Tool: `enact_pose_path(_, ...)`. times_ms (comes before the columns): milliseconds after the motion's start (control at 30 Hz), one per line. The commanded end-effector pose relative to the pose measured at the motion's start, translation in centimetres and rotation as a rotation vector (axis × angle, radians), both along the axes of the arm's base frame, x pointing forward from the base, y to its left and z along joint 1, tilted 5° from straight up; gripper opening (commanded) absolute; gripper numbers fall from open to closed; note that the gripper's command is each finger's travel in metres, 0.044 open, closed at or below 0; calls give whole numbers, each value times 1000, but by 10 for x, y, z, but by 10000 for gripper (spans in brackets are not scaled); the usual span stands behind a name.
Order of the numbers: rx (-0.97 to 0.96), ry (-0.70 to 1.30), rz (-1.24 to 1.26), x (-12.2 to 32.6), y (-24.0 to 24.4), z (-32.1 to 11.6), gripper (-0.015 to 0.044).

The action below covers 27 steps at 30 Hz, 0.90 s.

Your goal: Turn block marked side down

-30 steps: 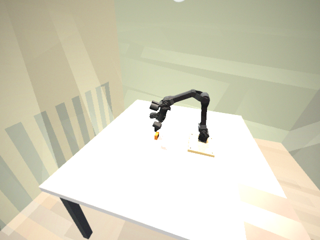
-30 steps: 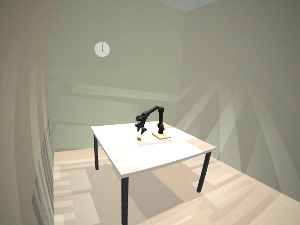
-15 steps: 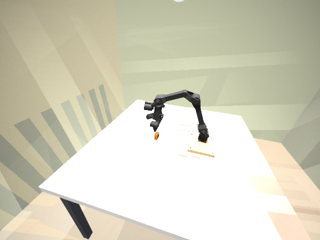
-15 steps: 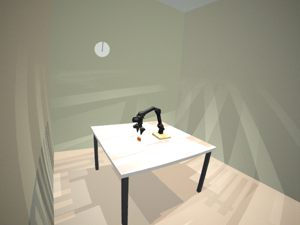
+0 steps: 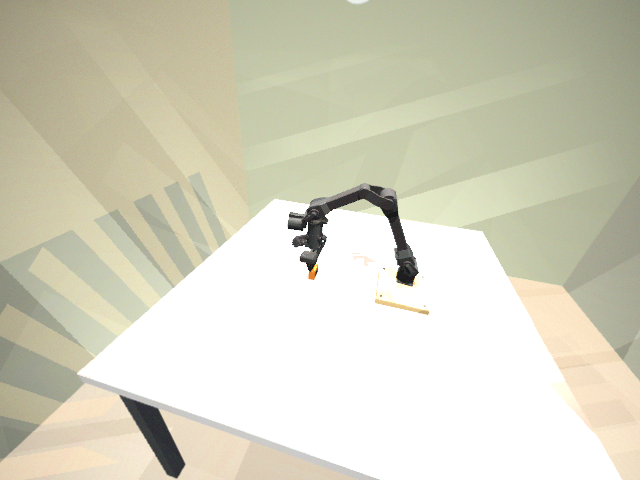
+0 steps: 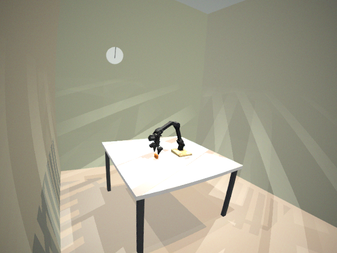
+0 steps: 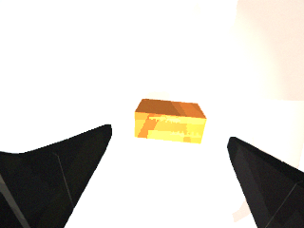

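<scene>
The small orange block [image 5: 312, 273] [image 6: 156, 156] [image 7: 170, 128] rests on the white table [image 5: 248, 351] [image 6: 174, 174]. In the wrist view it shows one bright yellow-orange long face and one darker orange long face, with its length running across the view. I cannot tell which side is marked. My gripper [image 6: 156, 152] [image 7: 168, 135] is open and points down close above the block. In the wrist view one black fingertip stands off each end of the block, with a gap on both sides. Nothing is between the fingers. In the top view the near finger partly hides the block's top.
The arm's base stands on a pale wooden board [image 5: 400, 298] [image 6: 181, 153], to the right of the block in the top and exterior views. The arm arches from there over to the block. The table's left edge lies beyond the block on the side away from the base.
</scene>
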<state>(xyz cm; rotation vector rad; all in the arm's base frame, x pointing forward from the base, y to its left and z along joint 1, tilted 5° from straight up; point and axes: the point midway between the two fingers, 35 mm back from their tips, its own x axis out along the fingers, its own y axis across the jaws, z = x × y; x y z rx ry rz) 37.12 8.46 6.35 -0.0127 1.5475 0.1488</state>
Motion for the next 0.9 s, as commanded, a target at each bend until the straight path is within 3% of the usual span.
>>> enact_pose_path(0,2,7,-5,-1,1,-8,440)
enact_pose_path(533,2,7,-5,-1,3,-32,440)
enact_pose_path(733,2,7,-5,-1,3,-32,282)
enact_pose_path(867,2,7,-5,-1,3,-32,256)
